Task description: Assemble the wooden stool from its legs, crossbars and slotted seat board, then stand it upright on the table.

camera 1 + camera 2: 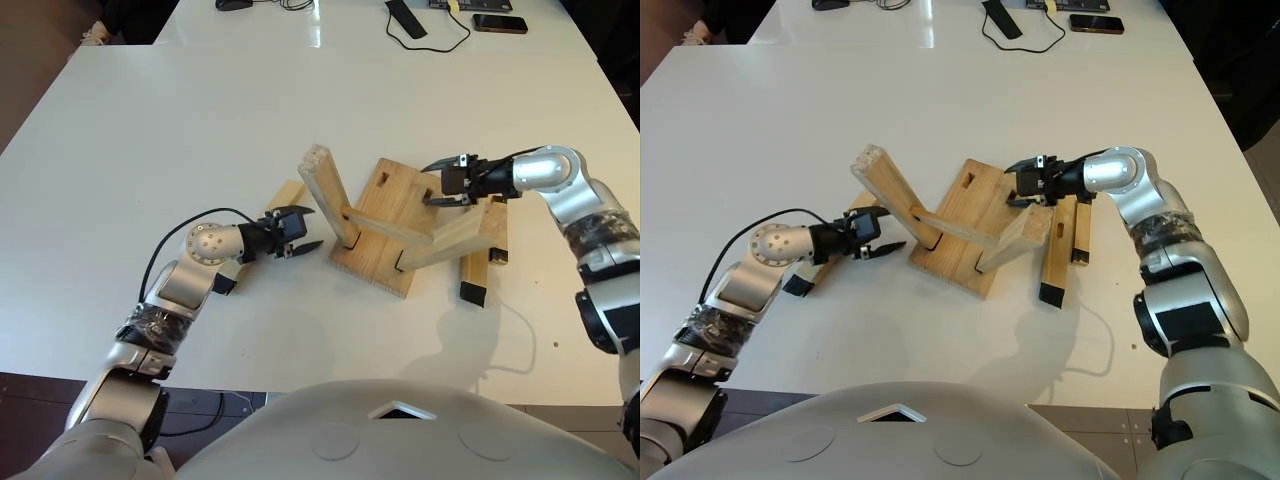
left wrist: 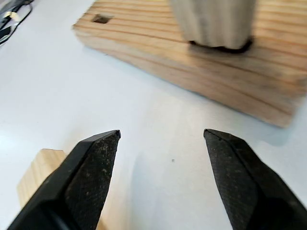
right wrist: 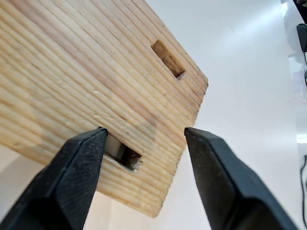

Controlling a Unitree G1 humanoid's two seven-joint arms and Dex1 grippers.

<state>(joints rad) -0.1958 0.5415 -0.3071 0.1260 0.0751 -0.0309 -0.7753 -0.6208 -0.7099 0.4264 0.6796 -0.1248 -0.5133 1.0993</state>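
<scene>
The slotted seat board (image 1: pixel 387 200) lies flat at the table's middle. Two legs stand tilted in its slots: one (image 1: pixel 328 188) leans left, the other (image 1: pixel 452 238) leans right, and a crossbar (image 1: pixel 385 226) runs between them. Two loose legs (image 1: pixel 478 265) lie just right of the board. My left gripper (image 1: pixel 300 232) hovers open just left of the board's near corner, over a loose wooden piece (image 1: pixel 286 195). My right gripper (image 1: pixel 437 183) is open at the board's right corner; in the right wrist view its fingers (image 3: pixel 72 177) straddle an empty slot (image 3: pixel 127 155) near the board's edge.
A second table butts on at the back with a phone (image 1: pixel 499 23), a black cable (image 1: pixel 425 40) and other dark items. Open white tabletop (image 1: pixel 150 130) lies left and behind the board.
</scene>
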